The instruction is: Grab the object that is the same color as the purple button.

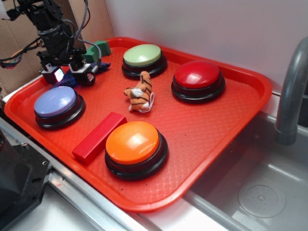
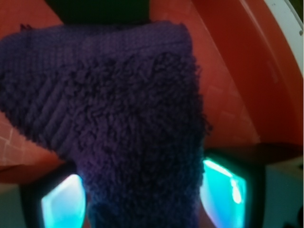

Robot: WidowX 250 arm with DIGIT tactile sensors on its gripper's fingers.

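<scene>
purple cloth (image 2: 118, 118) (fuzzy, knitted) | tray's far-left | purple button (image 1: 55, 102) nearby

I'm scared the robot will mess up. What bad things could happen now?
The purple cloth sits between the jaws of the gripper, but it is floppy and fuzzy, so it might slip out if only an edge is pinched.

The green block lies close behind the gripper, so a swing could knock it.

The tray rim is nearby; dropped cloth could land outside.
</scene>
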